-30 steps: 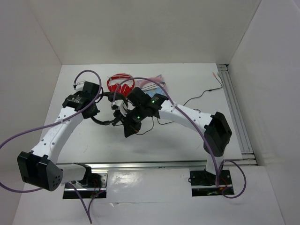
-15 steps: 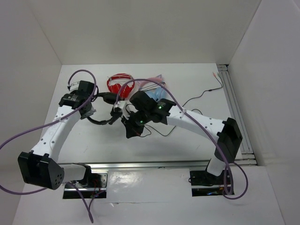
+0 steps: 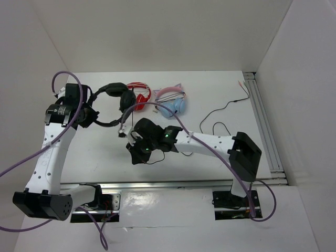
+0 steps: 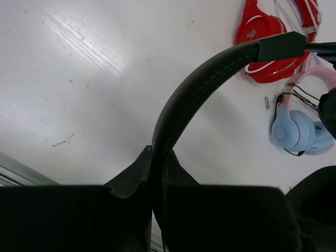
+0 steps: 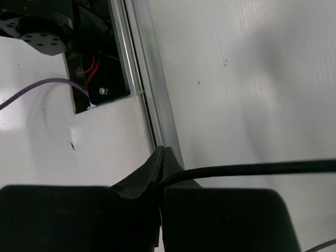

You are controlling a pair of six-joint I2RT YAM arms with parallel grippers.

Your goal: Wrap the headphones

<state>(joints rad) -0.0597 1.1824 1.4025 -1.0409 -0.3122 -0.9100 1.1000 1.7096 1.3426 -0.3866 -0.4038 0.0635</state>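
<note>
Headphones [image 3: 127, 98] by the headband [image 4: 210, 79] in the clamped left pincer [image 4: 157, 160] far left, cable [image 5: 252, 168] in closed right pincer [image 5: 162, 156] at centre.

The left gripper [image 4: 156, 157] is clamped, jaws pressed together, on the padded headband of the black headphones [image 4: 194, 89], which arcs up and to the right above the white table [image 4: 79, 79]. Beyond the band's far end lie red headphones [image 4: 262, 31]. Below that end, to the right, lie light blue and pink headphones [image 4: 296, 128].

Three headsets show: one black headphones [image 3: 127, 99], one red headphones [image 3: 140, 93], one blue-and-pink cat-ear headphones [image 3: 175, 107]. Two arms: left arm [image 3: 52, 149], right arm [image 3: 210, 143].
</note>
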